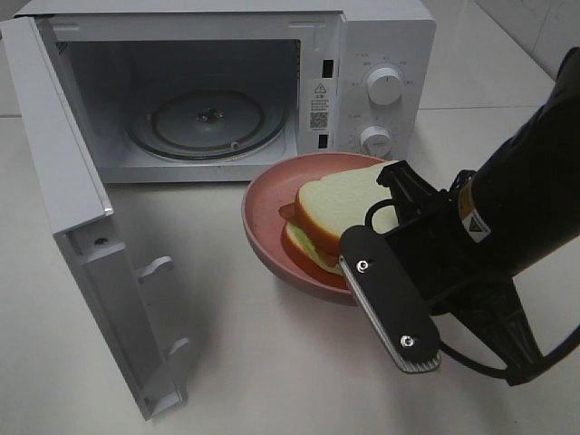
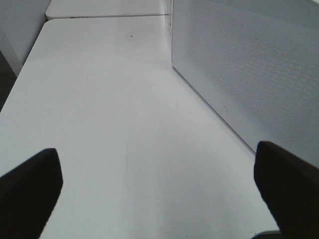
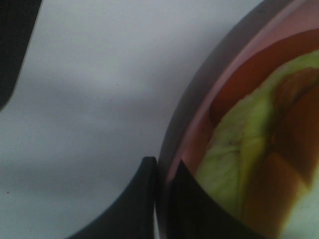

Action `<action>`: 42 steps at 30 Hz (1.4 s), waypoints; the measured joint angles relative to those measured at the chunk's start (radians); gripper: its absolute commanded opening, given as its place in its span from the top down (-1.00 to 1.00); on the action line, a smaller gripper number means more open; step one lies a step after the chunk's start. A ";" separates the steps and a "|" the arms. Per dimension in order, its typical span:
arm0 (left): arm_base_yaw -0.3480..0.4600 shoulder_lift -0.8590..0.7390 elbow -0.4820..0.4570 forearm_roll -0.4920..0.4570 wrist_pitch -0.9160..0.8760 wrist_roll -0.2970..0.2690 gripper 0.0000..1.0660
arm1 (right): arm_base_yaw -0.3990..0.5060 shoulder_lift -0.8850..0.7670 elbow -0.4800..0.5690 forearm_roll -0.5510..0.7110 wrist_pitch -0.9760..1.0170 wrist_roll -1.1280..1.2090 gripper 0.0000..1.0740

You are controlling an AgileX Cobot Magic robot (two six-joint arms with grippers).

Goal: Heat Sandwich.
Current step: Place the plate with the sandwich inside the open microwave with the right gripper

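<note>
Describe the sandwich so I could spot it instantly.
Find the white microwave with its door swung open. Just in front is a round pink plate, and the sandwich lies on it: pale bread, orange-brown crust, green filling, the only food in sight.

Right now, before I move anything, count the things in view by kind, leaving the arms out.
microwave: 1
pink plate: 1
sandwich: 1
Total: 3
</note>
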 measured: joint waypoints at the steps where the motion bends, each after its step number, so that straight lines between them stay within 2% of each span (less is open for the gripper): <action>1: 0.000 0.000 0.000 0.000 0.000 0.000 -0.87 | 0.000 0.000 0.000 0.000 0.000 0.000 0.95; 11: 0.000 0.000 0.000 0.000 0.000 0.000 -0.87 | -0.074 0.000 0.000 0.043 -0.029 -0.208 0.99; 27: 0.000 0.000 0.000 0.000 0.000 0.000 -0.87 | -0.078 0.030 -0.004 0.095 -0.095 -0.342 1.00; 42: 0.000 0.000 0.000 0.000 0.000 0.000 -0.87 | -0.078 0.169 -0.154 0.114 -0.102 -0.357 0.99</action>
